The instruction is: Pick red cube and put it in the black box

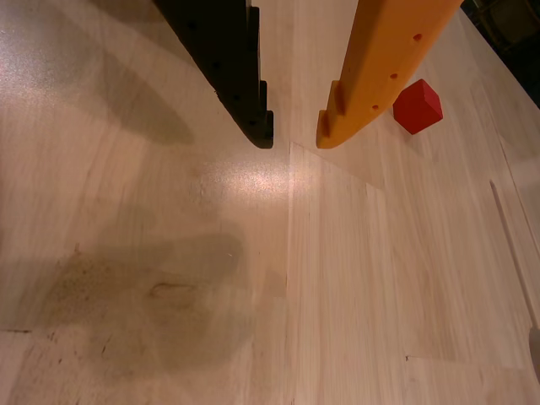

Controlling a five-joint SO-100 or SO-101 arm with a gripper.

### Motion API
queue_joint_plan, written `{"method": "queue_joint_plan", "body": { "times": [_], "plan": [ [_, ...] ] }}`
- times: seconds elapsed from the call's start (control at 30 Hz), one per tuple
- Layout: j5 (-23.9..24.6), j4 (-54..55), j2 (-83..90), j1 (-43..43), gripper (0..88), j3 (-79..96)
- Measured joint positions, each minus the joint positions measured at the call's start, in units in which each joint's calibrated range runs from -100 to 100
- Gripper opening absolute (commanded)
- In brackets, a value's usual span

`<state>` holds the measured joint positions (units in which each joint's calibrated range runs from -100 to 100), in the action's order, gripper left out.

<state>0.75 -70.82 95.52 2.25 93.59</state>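
Pale wood surface [253, 278], glare patch mid-frame, dull stain lower left. Claw [294, 137] enters from the top edge: black finger left, orange finger right, tips parted, nothing between them. Red cube [418, 106] sits on the surface just right of the orange finger, outside the gap. Judgement: claw must shift rightward to straddle it.

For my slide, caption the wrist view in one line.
Open hand, one black finger and one orange, above a pale wooden table, red cube just right of the orange finger.
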Motion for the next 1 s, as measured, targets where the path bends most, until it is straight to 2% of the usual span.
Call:
{"method": "queue_joint_plan", "body": {
  "times": [0.13, 0.23, 0.57, 0.8, 1.0],
  "plan": [
    [0.00, 0.00, -0.08, 0.00, 26.0, -0.09],
    [0.29, 0.35, -2.15, 0.23, 31.6, -1.81],
    [0.29, 8.21, -29.09, 0.15, 31.6, -16.34],
    [0.46, 8.48, -44.67, -4.19, 31.5, -32.14],
    [4.15, 4.72, -54.70, -10.29, 31.5, -44.60]
  ]
}}
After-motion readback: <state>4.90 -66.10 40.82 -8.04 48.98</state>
